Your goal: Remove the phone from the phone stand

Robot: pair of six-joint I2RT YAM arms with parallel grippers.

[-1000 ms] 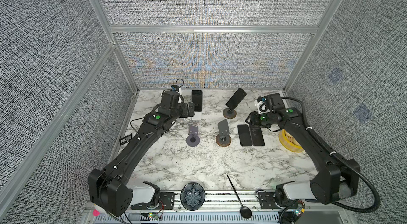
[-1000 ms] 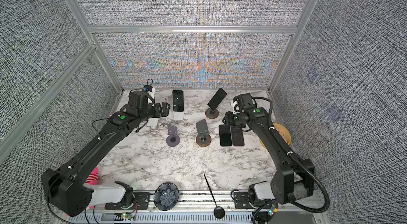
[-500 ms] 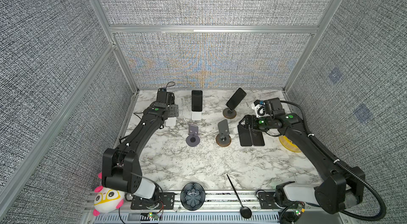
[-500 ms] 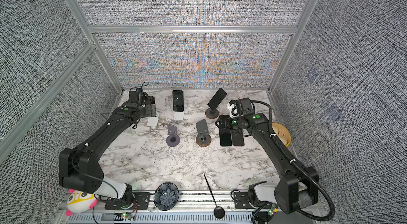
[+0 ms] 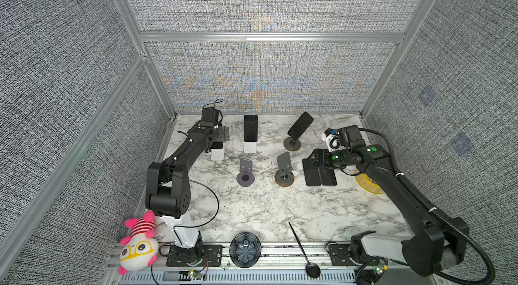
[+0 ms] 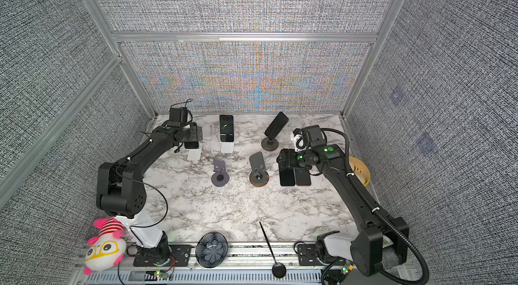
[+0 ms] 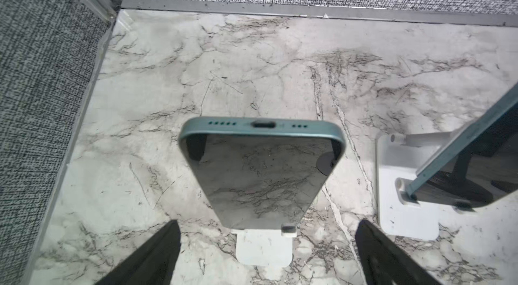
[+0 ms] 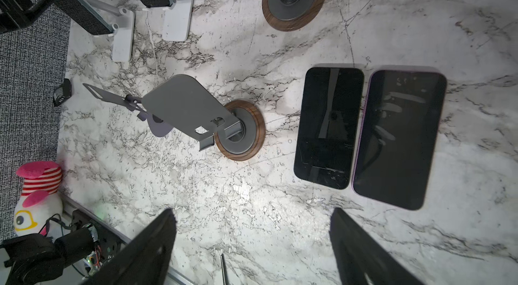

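Three phones stand on stands at the back. A teal-edged phone (image 7: 260, 174) leans on a white phone stand (image 7: 263, 247) at the back left. My left gripper (image 7: 267, 223) hovers open just above it, one finger on each side and neither touching; in a top view it (image 5: 223, 133) covers most of that phone. A second phone (image 5: 250, 128) leans on its own white stand (image 5: 249, 147), and a third phone (image 5: 300, 125) sits tilted on a round stand (image 5: 292, 144). My right gripper (image 8: 252, 212) is open and empty above the table, beside two phones lying flat (image 8: 328, 126) (image 8: 398, 140).
Two empty stands are mid-table, one purple (image 5: 245, 177) and one with a wooden base (image 5: 284, 177). A yellow basket lies by the right wall. A black spoon (image 5: 301, 247), a dark bowl (image 5: 245, 252) and a plush toy (image 5: 137, 241) sit at the front edge.
My left gripper has moved left from beside the middle phone to over the back-left phone. My right gripper has opened wider and shifted slightly towards the front over the flat phones.
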